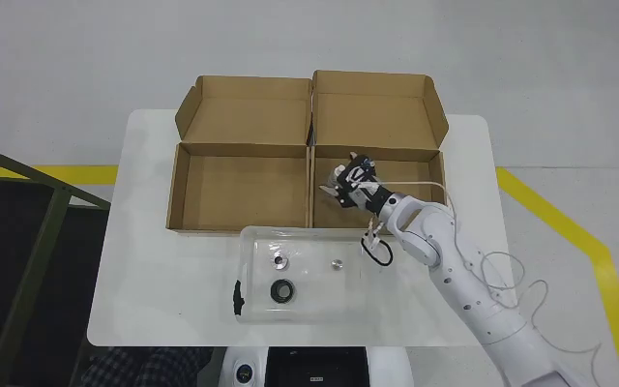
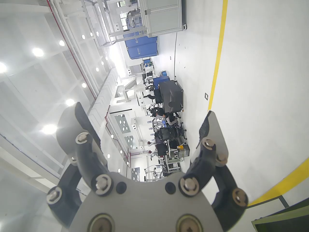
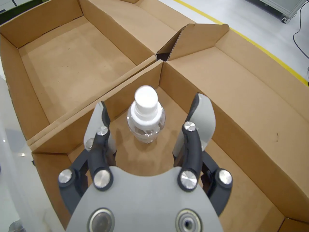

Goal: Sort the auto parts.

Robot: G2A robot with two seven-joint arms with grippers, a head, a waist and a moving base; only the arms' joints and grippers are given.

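We see a white table carrying two open cardboard boxes side by side along its far half, their lids folded back on the far side. The left box shows a bare floor. The right box holds the one part sorted so far.

A clear tray sits on the near side of the boxes, just beside their near walls.

The right arm stretches from the near right corner across to the right box. The right gripper hangs over the left half of that box, fingers spread wide. Between them, touching neither, stands a small clear bottle with a white cap, cap uppermost, on the box floor near the wall shared with the left box.

The left gripper points out at the workshop hall, fingers spread, nothing between them.

In the tray we note a black ring, with a small silver part just on its far side. A second silver part lies to the right. A dark piece sits at the tray's left edge; we cannot tell whether inside or outside.
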